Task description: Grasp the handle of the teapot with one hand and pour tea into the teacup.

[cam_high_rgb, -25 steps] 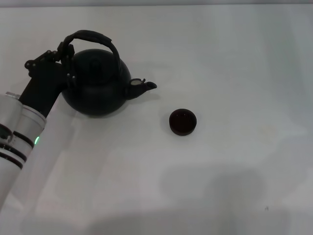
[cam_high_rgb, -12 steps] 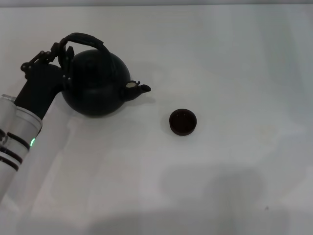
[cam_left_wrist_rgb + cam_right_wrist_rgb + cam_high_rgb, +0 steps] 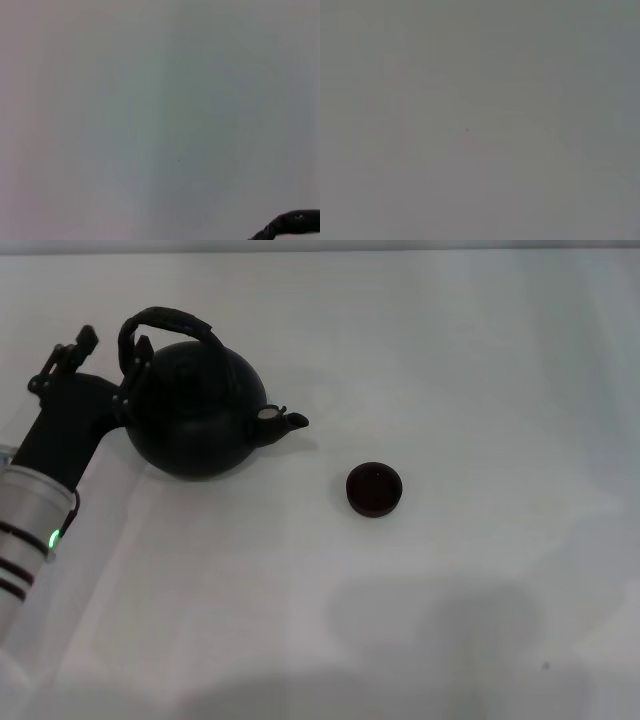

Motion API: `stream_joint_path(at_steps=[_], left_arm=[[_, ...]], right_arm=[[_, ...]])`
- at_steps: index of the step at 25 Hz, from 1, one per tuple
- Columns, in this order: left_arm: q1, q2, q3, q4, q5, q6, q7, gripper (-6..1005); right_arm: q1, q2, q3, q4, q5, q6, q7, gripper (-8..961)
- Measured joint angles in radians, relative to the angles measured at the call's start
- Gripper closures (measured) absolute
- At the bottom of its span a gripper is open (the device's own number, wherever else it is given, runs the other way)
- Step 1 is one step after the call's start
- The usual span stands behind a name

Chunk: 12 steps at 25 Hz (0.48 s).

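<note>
**Left hand beside the teapot, cup standing apart**

Nearest the robot, bare white bench (image 3: pixel 420 620) is seen, with the silver-and-black left arm entering from the near left corner. Farther in, the cup (image 3: pixel 374 488) is found upright on the bench, to the right of the teapot and well apart from it, a little nearer than the spout tip. Beyond it, the teapot (image 3: pixel 195 410) is seated on the bench at the left, its spout (image 3: pixel 285 421) directed rightward toward the cup. The handle (image 3: pixel 165 323) is arched over the pot's top. The left hand (image 3: pixel 90 375) is placed just beside the pot's left flank, at the base of the handle; one finger is raised clear on the far left and another is pressed close against the pot, so the hand appears spread and nothing is gripped.

In the left wrist view only pale bench and a dark curved edge at one corner are shown. The right hand is not seen in any view.
</note>
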Motion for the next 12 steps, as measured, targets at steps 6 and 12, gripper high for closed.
stream_joint_path(at_steps=[6,12], left_arm=[[0.054,0.000,0.014,-0.001,0.003,0.025,-0.053,359],[0.131,0.002,-0.002,-0.003,-0.027,0.141,-0.071,118]], right_arm=[[-0.002,0.001,0.003,0.000,0.000,0.002,-0.002,102],[-0.009,0.000,-0.005,0.000,-0.005,0.010,-0.006,102]])
